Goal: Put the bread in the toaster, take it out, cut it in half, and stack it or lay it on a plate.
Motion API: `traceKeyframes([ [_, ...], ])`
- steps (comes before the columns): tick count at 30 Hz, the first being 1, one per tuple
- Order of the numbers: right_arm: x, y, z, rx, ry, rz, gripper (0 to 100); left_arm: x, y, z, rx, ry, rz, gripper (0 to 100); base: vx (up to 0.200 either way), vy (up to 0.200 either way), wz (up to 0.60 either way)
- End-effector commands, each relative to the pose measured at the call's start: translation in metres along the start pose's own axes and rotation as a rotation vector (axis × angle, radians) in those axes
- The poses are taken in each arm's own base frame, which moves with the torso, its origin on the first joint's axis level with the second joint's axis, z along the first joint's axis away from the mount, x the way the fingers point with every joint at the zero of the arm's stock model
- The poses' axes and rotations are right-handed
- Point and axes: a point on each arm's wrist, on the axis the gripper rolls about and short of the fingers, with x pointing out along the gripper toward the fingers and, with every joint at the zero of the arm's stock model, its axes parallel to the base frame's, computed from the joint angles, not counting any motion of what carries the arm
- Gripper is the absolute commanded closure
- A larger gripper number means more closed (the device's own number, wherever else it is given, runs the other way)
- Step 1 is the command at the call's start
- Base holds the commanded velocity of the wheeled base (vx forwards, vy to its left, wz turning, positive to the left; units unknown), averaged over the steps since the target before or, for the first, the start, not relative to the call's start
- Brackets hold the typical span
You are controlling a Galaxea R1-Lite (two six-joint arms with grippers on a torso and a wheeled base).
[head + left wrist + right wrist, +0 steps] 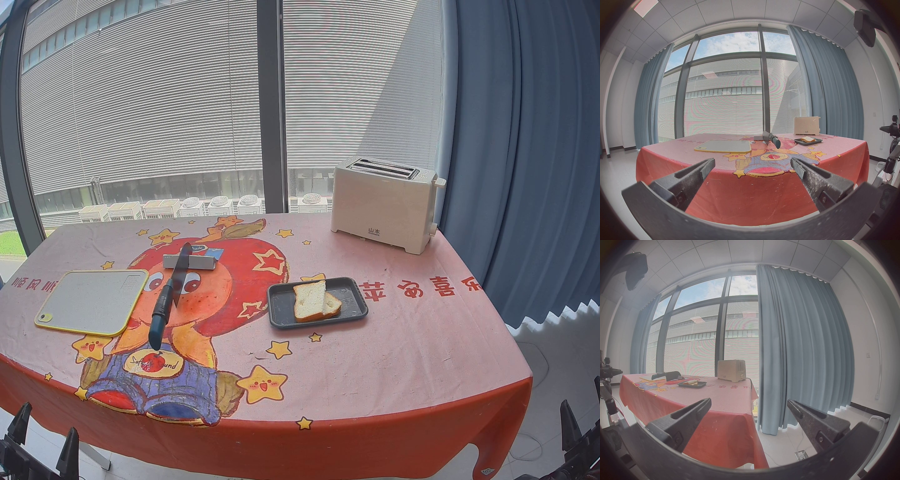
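**Bread on the tray, both hands wide apart short of the worktop**

The bread (315, 300), soft pale crumb with a brown crust, lies as two overlapping pieces in a dark, shallow, rectangular tray (353, 309) right of the middle of the worktop (406, 362). Its longer side runs left to right before the robot. The boxy cream toaster (382, 203) stands behind it, slots upward. The left hand (752, 162) and right hand (749, 402) hang low before the near edge, fingers spread, holding nothing. The right hand looks nearer the bread.
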Motion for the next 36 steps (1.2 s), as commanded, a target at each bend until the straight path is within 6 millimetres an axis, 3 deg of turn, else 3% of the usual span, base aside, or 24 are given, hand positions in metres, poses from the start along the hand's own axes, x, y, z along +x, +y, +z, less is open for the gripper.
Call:
traceKeyframes([
  [1, -0.0002, 0.0, -0.0044, -0.001, -0.002, 0.0, 0, 0.0003, 0.0, -0.0047, -0.002, 0.004, -0.001, 0, 0.0, 0.0, 0.0],
  [36, -0.0002, 0.0, -0.0044, 0.004, -0.002, -0.001, 0, 0.0003, 0.0, -0.0047, 0.0, 0.004, -0.001, 0, 0.0, 0.0, 0.0],
])
